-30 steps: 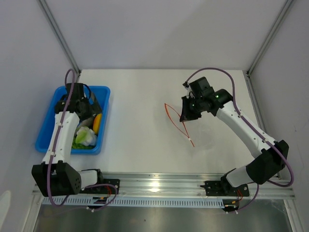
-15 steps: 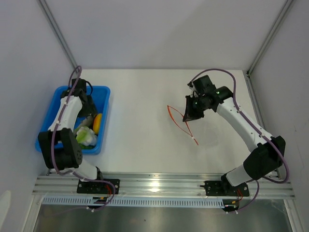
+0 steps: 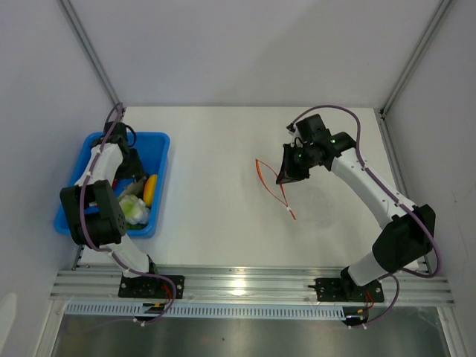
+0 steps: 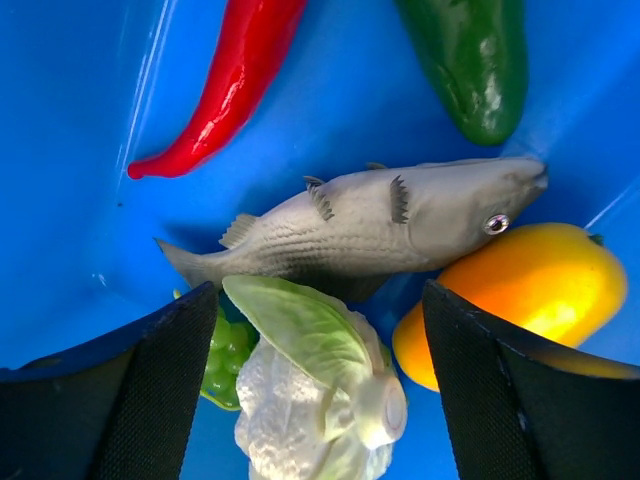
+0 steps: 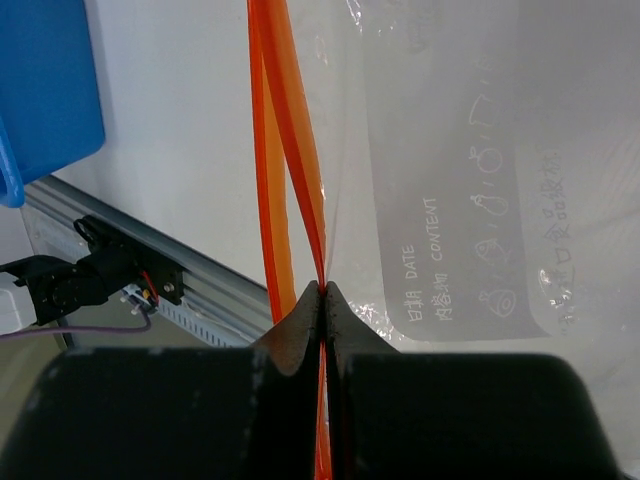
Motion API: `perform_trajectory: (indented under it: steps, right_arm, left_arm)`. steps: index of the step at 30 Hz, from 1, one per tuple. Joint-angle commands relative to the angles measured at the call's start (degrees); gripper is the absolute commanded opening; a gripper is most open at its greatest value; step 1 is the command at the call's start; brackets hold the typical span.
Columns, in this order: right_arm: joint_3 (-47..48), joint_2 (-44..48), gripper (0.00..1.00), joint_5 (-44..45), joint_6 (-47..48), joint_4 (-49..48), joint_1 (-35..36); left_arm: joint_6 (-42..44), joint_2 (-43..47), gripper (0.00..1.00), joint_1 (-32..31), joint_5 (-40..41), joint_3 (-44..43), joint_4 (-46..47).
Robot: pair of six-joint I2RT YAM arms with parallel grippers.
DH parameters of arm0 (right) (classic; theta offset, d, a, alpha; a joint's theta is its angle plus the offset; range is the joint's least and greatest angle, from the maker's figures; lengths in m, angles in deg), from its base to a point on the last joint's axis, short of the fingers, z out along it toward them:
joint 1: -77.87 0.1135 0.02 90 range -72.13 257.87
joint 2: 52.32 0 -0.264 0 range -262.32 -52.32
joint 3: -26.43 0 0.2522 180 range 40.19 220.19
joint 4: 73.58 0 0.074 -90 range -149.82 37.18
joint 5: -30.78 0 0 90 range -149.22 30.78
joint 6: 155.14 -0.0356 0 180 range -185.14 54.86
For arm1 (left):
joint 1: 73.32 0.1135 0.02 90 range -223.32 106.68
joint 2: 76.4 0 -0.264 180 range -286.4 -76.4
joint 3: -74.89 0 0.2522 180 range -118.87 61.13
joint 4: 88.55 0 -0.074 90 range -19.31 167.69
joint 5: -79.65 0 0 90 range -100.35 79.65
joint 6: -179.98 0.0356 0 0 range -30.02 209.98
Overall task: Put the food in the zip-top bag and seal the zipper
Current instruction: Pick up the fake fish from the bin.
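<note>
While the right claw (image 5: 322,290) pinches the zipper (image 5: 283,120), the wide-open left claw (image 4: 315,295) straddles the leafy vegetable (image 4: 300,420).

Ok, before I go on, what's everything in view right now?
tray: one, blue, table's left side
chili: one, red, in tray
cucumber: one, dark green, in tray
fish: one, grey, in tray
yellow piece: one, orange-yellow, beside fish
leafy vegetable: one, white-green, in tray
grapes: one bunch, green, partly hidden
bag: one, clear, right of centre
zipper: one, orange-red, parted
table: one, white
left claw: black, open over tray
right claw: black, shut on zipper
</note>
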Motion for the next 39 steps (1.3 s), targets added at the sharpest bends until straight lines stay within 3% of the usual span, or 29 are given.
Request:
perform_trajectory:
  steps: [1, 11, 21, 30, 32, 39]
  right_arm:
    - [-2.00, 4.63, 0.00, -2.07, -0.95, -4.38, -0.40]
    - [-5.52, 7.98, 0.00, -3.29, 1.25, -4.21, -2.41]
    - [-7.28, 8.33, 0.00, -6.64, 3.18, -4.38, -4.87]
    - [-9.74, 9.83, 0.00, -8.31, 3.88, -5.08, -6.55]
    - [-9.57, 9.83, 0.00, -8.40, 3.97, -5.17, -6.55]
    - [-9.48, 9.21, 0.00, -8.48, 3.80, -5.44, -6.64]
  left_arm:
    - [4.09, -1.46, 0.86, 0.19, -0.81, 1.37, 2.40]
    - [4.62, -3.31, 0.87, -1.04, -1.96, 3.14, 2.32]
    - [6.37, -11.57, 0.88, -4.02, 1.56, -4.68, -1.46]
    - [8.66, -16.05, 0.88, -4.20, -0.99, -9.52, -2.61]
    - [8.92, -17.20, 0.86, -4.20, -2.13, -10.66, -3.67]
    - [9.54, -17.64, 0.62, -4.20, -6.44, -11.37, -2.53]
